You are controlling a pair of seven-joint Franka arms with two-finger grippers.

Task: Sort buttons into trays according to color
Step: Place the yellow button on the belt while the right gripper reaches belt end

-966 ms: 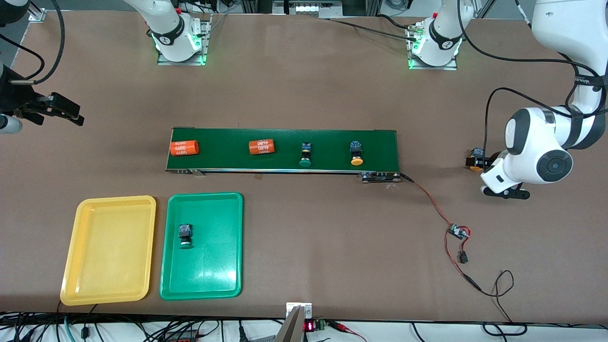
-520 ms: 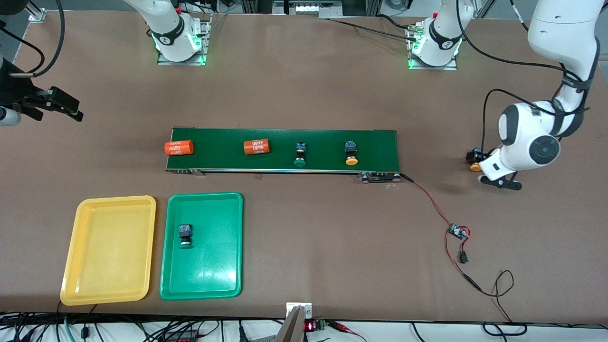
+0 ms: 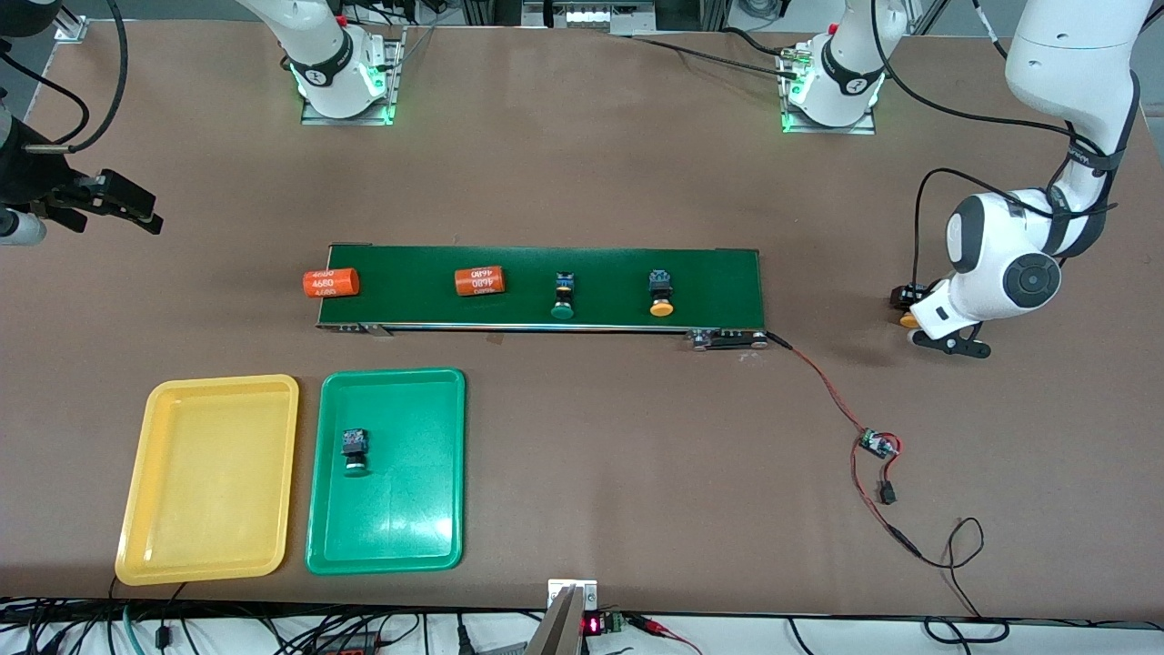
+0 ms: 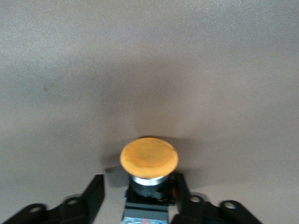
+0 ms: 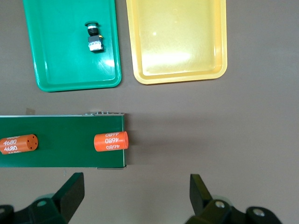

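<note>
Belt's orange cylinder [image 3: 330, 283] now overhanging

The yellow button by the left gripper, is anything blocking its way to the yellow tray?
Possibly. The yellow button sits between the left gripper's open fingers at the left arm's end. The conveyor belt lies partly between it and the yellow tray; the bare table nearer the front camera looks free.
</note>
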